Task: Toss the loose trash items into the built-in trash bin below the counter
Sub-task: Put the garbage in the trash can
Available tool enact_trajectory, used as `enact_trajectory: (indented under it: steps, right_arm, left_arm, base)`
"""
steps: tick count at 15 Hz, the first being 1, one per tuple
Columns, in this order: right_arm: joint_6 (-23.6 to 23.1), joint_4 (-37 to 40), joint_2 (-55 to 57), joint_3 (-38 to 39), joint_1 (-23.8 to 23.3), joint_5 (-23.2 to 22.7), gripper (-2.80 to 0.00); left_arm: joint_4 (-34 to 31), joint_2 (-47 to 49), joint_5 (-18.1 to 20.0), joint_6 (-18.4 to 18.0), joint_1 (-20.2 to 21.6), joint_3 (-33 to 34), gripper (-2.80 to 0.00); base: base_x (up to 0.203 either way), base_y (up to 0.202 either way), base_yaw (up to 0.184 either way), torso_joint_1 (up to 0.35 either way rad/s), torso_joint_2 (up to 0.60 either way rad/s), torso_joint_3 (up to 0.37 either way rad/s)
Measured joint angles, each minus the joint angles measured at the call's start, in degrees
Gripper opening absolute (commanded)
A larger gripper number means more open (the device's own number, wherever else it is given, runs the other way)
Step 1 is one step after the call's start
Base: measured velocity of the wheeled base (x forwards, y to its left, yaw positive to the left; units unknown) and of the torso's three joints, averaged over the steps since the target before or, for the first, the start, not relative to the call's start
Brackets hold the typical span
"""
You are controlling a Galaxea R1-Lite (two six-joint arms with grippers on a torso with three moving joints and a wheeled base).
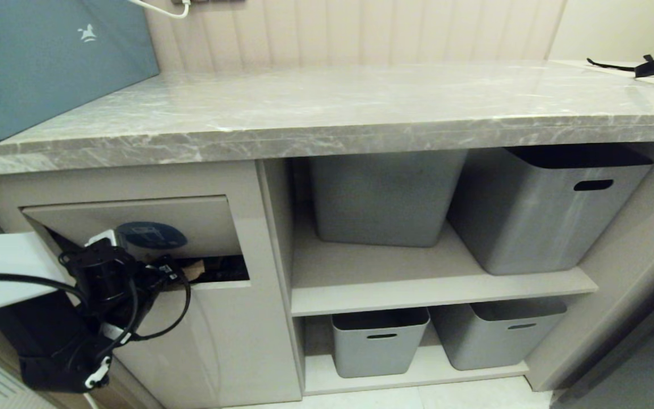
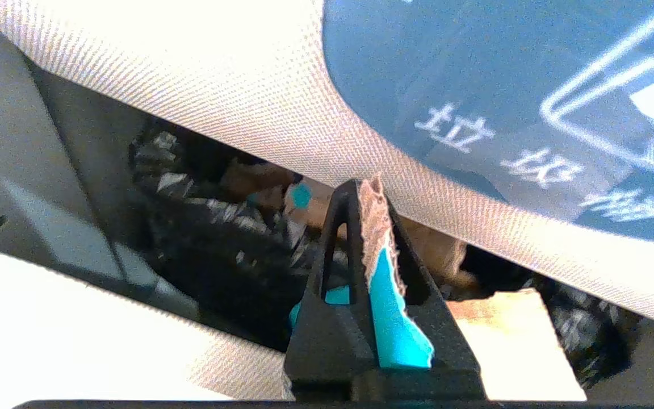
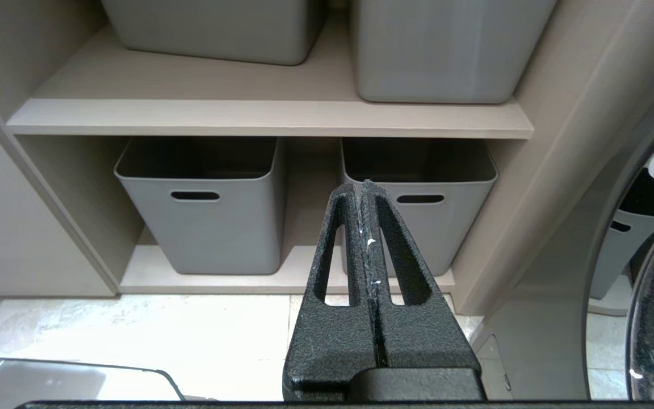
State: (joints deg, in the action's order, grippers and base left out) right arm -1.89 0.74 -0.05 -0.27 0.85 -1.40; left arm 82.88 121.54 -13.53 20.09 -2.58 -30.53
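We are pushing the flap (image 1: 134,218) inward with our left gripper (image 2: 373,196), clamped on the turquoise scrap (image 2: 392,324), so it can drop inside.

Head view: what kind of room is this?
Probably a home kitchen or utility room: a marble-patterned counter over beige cabinetry, a built-in trash bin with a tilting flap, and grey storage bins on open shelves.

The teal-blue box (image 1: 43,62) is cut off at the counter's (image 1: 327,113) left end. The bin opening's (image 1: 213,270) contents are largely hidden behind the left gripper (image 1: 176,278) and flap (image 1: 134,224).
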Motion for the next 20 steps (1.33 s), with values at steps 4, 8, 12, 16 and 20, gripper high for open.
enact_trajectory:
  steps: [4,8,12,16,20]
  right_arm:
    - [0.0,0.0,0.0,0.0,0.0,0.0,-2.8]
    - [0.0,0.0,0.0,0.0,0.0,0.0,-2.8]
    - [0.0,0.0,0.0,0.0,0.0,0.0,-2.8]
    - [0.0,0.0,0.0,0.0,0.0,0.0,-2.8]
    - [0.0,0.0,0.0,0.0,0.0,0.0,-2.8]
  left_arm:
    - [0.2,-0.3,0.0,-6.1,-0.6,1.6,-2.8]
    - [0.4,0.4,-0.4,-8.2,-1.3,0.1,-2.8]
    - [0.4,2.0,-1.7,-8.8,-1.4,-2.3,-2.8]
    - [0.4,3.2,-2.6,-9.9,-2.1,-2.2,-2.8]
    - [0.2,4.9,-5.2,-9.9,-3.1,-5.1,-2.8]
  base:
    - [0.0,0.0,0.0,0.0,0.0,0.0]
    - [0.0,0.0,0.0,0.0,0.0,0.0]
    - [0.0,0.0,0.0,0.0,0.0,0.0]
    - [0.0,0.0,0.0,0.0,0.0,0.0]
    - [0.0,0.0,0.0,0.0,0.0,0.0]
